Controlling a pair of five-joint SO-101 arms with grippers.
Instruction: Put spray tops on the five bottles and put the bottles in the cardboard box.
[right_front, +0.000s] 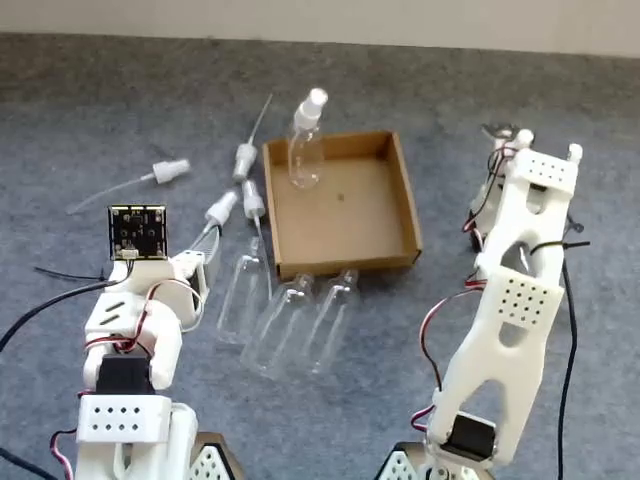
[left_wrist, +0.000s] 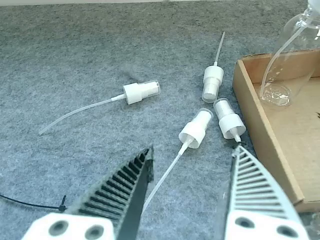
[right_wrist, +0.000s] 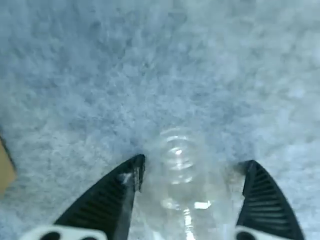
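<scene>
My left gripper (left_wrist: 192, 150) is open, low over the grey carpet, and a spray top (left_wrist: 196, 129) lies just beyond its tips with its tube running between the fingers. Two more tops (left_wrist: 213, 82) (left_wrist: 229, 119) lie near the cardboard box (left_wrist: 260, 125), and another (left_wrist: 141, 91) lies farther away. In the box (right_front: 400, 190) leans a capped bottle (right_front: 305, 150). Three clear uncapped bottles (right_front: 240, 290) (right_front: 280, 320) (right_front: 332, 315) lie in front of it. My right gripper (right_wrist: 192, 167) is open around a clear bottle (right_wrist: 177, 155) with an open neck, right of the box.
The right arm (right_front: 510, 300) stands tall along the right side of the box. A black cable (right_front: 50, 290) trails beside the left arm (right_front: 135, 330). Bare carpet stretches behind the box and at the far left.
</scene>
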